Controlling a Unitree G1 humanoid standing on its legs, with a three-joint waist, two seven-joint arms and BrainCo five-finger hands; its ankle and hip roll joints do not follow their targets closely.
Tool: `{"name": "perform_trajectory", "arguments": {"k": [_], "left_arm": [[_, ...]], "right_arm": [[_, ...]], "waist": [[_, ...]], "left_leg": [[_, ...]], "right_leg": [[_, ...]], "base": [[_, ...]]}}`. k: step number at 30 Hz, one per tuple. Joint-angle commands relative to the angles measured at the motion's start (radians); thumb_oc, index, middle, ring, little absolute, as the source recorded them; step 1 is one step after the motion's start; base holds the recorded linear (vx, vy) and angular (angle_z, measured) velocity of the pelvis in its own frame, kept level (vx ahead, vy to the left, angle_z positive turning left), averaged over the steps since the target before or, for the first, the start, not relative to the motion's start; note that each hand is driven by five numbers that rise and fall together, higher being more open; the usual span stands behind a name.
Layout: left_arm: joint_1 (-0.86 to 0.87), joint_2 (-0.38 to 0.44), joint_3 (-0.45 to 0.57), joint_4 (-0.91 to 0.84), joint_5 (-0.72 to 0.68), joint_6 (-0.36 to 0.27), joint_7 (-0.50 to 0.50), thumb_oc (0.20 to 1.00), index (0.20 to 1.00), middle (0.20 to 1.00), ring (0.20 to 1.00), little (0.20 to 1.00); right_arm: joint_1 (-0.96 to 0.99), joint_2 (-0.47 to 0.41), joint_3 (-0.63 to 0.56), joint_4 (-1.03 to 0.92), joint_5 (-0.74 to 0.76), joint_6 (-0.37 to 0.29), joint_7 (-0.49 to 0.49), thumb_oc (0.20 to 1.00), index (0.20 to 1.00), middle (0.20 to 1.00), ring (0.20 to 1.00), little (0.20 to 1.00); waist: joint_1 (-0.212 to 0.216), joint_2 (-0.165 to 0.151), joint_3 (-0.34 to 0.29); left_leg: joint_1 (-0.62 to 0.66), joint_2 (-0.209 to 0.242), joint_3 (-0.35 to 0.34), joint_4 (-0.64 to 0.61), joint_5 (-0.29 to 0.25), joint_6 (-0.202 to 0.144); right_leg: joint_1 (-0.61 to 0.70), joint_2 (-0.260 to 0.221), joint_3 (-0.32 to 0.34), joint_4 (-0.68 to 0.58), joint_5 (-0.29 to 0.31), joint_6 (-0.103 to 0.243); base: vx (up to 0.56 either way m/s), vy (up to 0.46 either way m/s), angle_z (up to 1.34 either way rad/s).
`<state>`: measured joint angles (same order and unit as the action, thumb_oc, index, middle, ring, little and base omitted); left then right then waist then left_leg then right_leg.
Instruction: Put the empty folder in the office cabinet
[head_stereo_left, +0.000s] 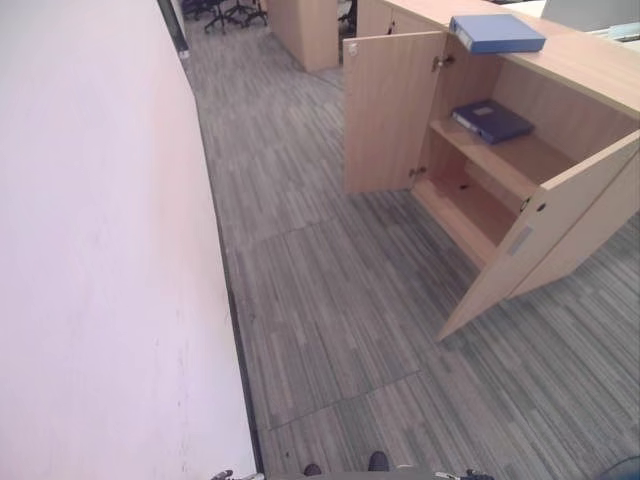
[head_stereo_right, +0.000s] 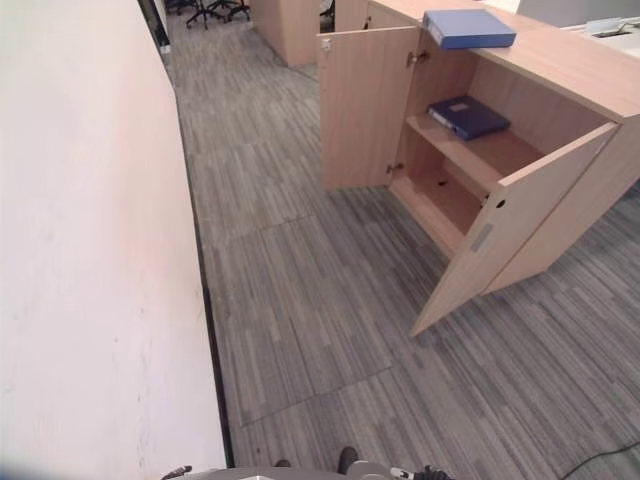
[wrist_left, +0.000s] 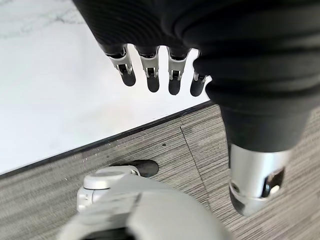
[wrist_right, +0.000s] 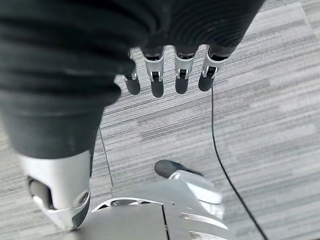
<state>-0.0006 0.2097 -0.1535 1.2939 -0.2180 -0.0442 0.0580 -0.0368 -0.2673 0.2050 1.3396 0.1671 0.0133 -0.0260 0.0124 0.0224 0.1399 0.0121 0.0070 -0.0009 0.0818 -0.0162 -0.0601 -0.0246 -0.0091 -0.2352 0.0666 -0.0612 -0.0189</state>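
Your left hand hangs with its fingers straight and loose, thumb apart, holding nothing, above the carpet beside the white wall. Your right hand is the same: fingers relaxed and empty over the carpet.

Far ahead on your right stands the cabinet, both doors swung wide; the left door is on the far side, the right door on the near side. A light blue folder lies flat on the cabinet top, near its far end. A dark blue folder lies flat on the upper shelf inside. The lower shelf sits beneath it. Both folders are well apart from your hands.
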Motion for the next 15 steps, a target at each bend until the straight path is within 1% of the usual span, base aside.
{"name": "perform_trajectory", "arguments": {"k": [1,2,3,4,5,6,7,8,9,10,12,13,14,15], "left_arm": [[-0.040,-0.002,0.033,-0.021,-0.129,-0.026,0.019,1.000,1.000,1.000,1.000,1.000],[-0.044,-0.008,0.037,-0.033,-0.151,-0.029,0.023,1.000,1.000,1.000,1.000,1.000],[-0.045,-0.012,0.038,-0.039,-0.163,-0.031,0.025,1.000,1.000,1.000,1.000,1.000],[-0.043,-0.014,0.038,-0.041,-0.168,-0.032,0.027,1.000,1.000,1.000,1.000,1.000],[-0.041,-0.013,0.038,-0.040,-0.166,-0.029,0.028,1.000,1.000,1.000,1.000,1.000],[-0.036,-0.013,0.042,-0.036,-0.163,-0.028,0.029,1.000,1.000,1.000,1.000,1.000],[-0.033,-0.012,0.045,-0.032,-0.160,-0.025,0.030,1.000,1.000,1.000,1.000,1.000],[-0.033,-0.012,0.045,-0.032,-0.160,-0.025,0.030,1.000,1.000,1.000,1.000,1.000],[-0.026,-0.010,0.057,-0.012,-0.152,-0.021,0.033,1.000,1.000,1.000,1.000,1.000],[-0.025,-0.010,0.057,-0.012,-0.151,-0.021,0.033,1.000,1.000,1.000,1.000,1.000],[-0.020,-0.011,0.065,0.000,-0.148,-0.018,0.032,1.000,1.000,1.000,1.000,1.000],[-0.015,-0.011,0.070,0.006,-0.150,-0.016,0.031,1.000,1.000,1.000,1.000,1.000],[0.010,-0.010,0.091,0.029,-0.140,-0.011,0.024,1.000,1.000,1.000,1.000,1.000],[0.019,-0.010,0.093,0.036,-0.135,-0.008,0.026,1.000,1.000,1.000,1.000,1.000]], "right_arm": [[-0.017,-0.009,0.042,0.016,0.015,0.008,0.004,1.000,1.000,1.000,1.000,1.000],[-0.022,-0.008,0.046,0.019,0.013,0.010,0.002,1.000,1.000,1.000,1.000,1.000],[-0.023,-0.009,0.051,0.022,0.006,0.013,0.001,1.000,1.000,1.000,1.000,1.000],[-0.021,-0.009,0.059,0.028,-0.004,0.017,0.000,1.000,1.000,1.000,1.000,1.000],[-0.019,-0.009,0.065,0.031,-0.015,0.021,0.001,1.000,1.000,1.000,1.000,1.000],[-0.017,-0.008,0.074,0.031,-0.027,0.024,0.006,1.000,1.000,1.000,1.000,1.000],[-0.017,-0.009,0.079,0.029,-0.035,0.024,0.006,1.000,1.000,1.000,1.000,1.000],[-0.016,-0.009,0.079,0.029,-0.035,0.024,0.006,1.000,1.000,1.000,1.000,1.000],[-0.014,-0.010,0.088,0.026,-0.061,0.025,0.004,1.000,1.000,1.000,1.000,1.000],[-0.013,-0.010,0.088,0.026,-0.061,0.024,0.004,1.000,1.000,1.000,1.000,1.000],[-0.012,-0.013,0.083,0.029,-0.066,0.026,-0.002,1.000,1.000,1.000,1.000,1.000],[-0.012,-0.013,0.080,0.030,-0.065,0.026,-0.003,1.000,1.000,1.000,1.000,1.000],[-0.001,-0.006,0.076,0.030,-0.065,0.022,0.000,1.000,1.000,1.000,1.000,1.000],[0.004,0.000,0.077,0.032,-0.068,0.021,0.001,1.000,1.000,1.000,1.000,1.000]], "waist": [[0.004,-0.061,0.028],[0.008,-0.066,0.034],[0.012,-0.068,0.035],[0.019,-0.068,0.036],[0.026,-0.075,0.032],[0.034,-0.080,0.027],[0.040,-0.082,0.022],[0.040,-0.083,0.023],[0.056,-0.070,0.011],[0.057,-0.073,0.013],[0.065,-0.069,0.014],[0.069,-0.063,0.013],[0.077,-0.054,-0.008],[0.077,-0.050,-0.016]], "left_leg": [[-0.103,-0.002,0.113,0.171,-0.056,-0.001],[-0.156,0.011,0.119,0.252,-0.029,-0.001],[-0.190,0.023,0.120,0.293,0.000,0.001],[-0.207,0.039,0.121,0.309,-0.004,-0.002],[-0.230,0.047,0.128,0.298,0.002,0.004],[-0.232,0.046,0.129,0.239,0.003,0.010],[-0.223,0.049,0.129,0.179,0.022,0.008],[-0.221,0.048,0.130,0.175,0.024,0.008],[-0.233,0.064,0.137,-0.024,0.152,-0.020],[-0.221,0.060,0.139,-0.040,0.158,-0.021],[-0.226,0.067,0.172,-0.151,0.186,-0.028],[-0.241,0.075,0.183,-0.161,0.190,-0.030],[-0.229,0.082,0.190,-0.169,0.172,-0.028],[-0.227,0.082,0.186,-0.169,0.189,-0.031]], "right_leg": [[0.106,-0.031,-0.040,-0.085,0.022,0.067],[0.108,-0.028,-0.046,-0.086,0.013,0.056],[0.111,-0.025,-0.053,-0.086,0.005,0.049],[0.132,-0.020,-0.050,-0.087,-0.015,0.049],[0.140,-0.022,-0.053,-0.089,-0.020,0.047],[0.151,-0.022,-0.053,-0.094,-0.024,0.051],[0.161,-0.021,-0.052,-0.100,-0.026,0.054],[0.161,-0.022,-0.051,-0.100,-0.026,0.054],[0.201,-0.005,-0.057,-0.118,-0.036,0.060],[0.206,-0.008,-0.056,-0.118,-0.038,0.060],[0.242,-0.008,-0.061,-0.128,-0.047,0.065],[0.253,-0.004,-0.063,-0.132,-0.049,0.067],[0.278,0.000,-0.053,-0.141,-0.055,0.077],[0.281,0.000,-0.051,-0.142,-0.062,0.078]], "base": [[-0.03,-0.146,0.62],[0.03,-0.086,0.33],[0.12,-0.114,0.15],[0.17,-0.082,0.10],[0.23,-0.046,0.20],[0.20,-0.018,0.15],[0.15,-0.001,0.03],[0.29,0.024,0.04],[0.24,0.021,0.21],[0.32,0.042,0.37],[0.19,0.056,0.29],[0.33,0.119,0.02],[0.34,0.127,-0.11],[0.28,0.102,-0.29]]}}
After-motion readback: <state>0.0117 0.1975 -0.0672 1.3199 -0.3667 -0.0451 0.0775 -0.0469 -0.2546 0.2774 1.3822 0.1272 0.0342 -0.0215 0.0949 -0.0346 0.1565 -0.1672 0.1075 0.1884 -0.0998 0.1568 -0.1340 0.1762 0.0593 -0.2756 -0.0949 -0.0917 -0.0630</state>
